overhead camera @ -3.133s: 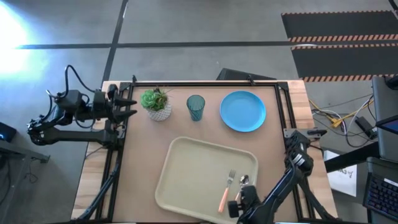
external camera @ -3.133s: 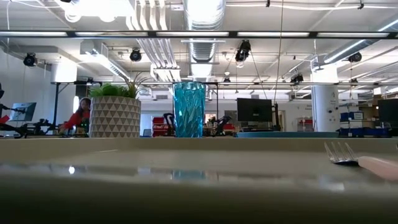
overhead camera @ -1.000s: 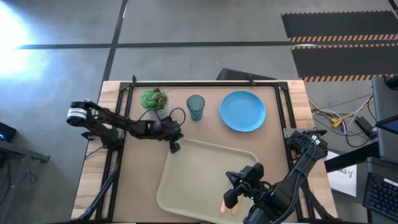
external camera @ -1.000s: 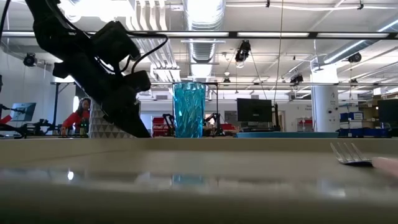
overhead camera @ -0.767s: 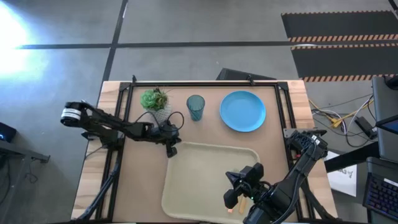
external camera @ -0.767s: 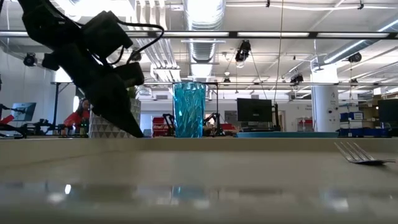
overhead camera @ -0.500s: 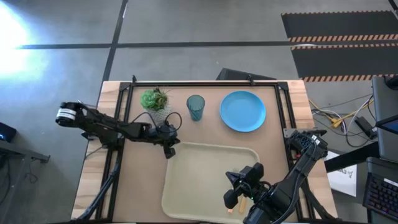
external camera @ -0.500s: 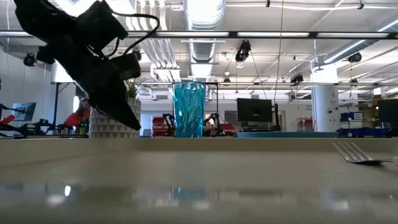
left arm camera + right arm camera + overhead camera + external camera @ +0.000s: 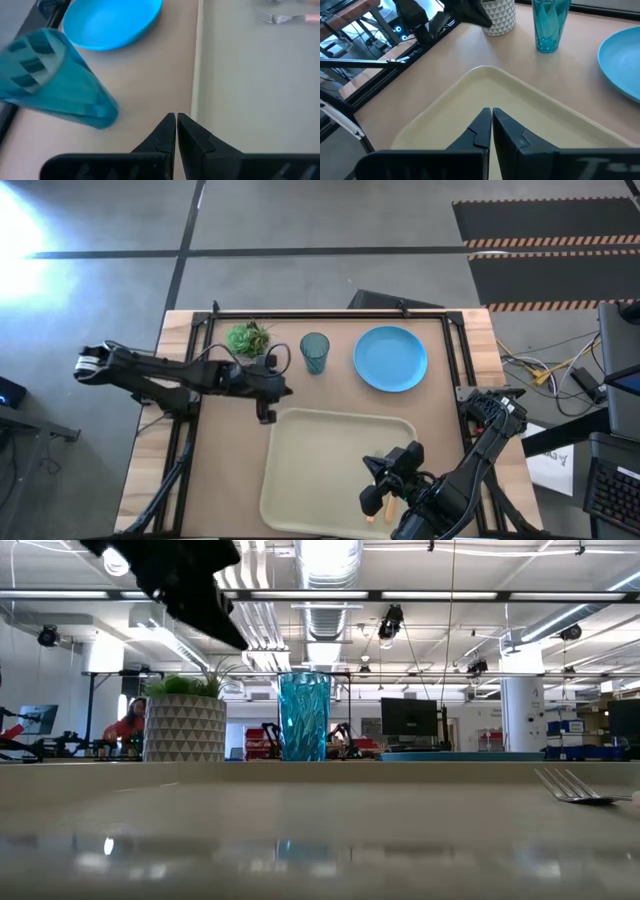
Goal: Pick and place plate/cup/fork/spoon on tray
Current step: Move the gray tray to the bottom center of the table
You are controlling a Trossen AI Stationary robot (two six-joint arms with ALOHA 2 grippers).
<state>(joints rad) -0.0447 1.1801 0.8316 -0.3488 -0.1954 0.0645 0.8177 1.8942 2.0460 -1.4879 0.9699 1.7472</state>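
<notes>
Left hand (image 9: 264, 417) sits above the bench (image 9: 225, 450) just off the far-left corner of the tray (image 9: 310, 470), between that corner and the white plant pot (image 9: 249, 340). Its fingers are pressed together and grip nothing, as the left wrist view confirms (image 9: 176, 131). In that view the tray rim runs directly ahead of the fingertips, and the cup (image 9: 52, 82) stands close beside the hand on bare bench.

The cup (image 9: 314, 352) is upright on the bench at the far side, between the plant pot and the plate (image 9: 390, 358); it is near the left hand but not touched by it. The plate lies flat on the bench beyond the tray's far-right corner, well apart from both hands.

Right hand (image 9: 372, 496) is over the near-right part of the tray. Its fingers are together with nothing between them (image 9: 491, 127). An orange handle shows just beside it in the high view; which utensil it belongs to cannot be told there.

The fork (image 9: 575, 790) lies on the tray, prongs visible in the low view and in the left wrist view (image 9: 285, 18). The spoon cannot be made out.
</notes>
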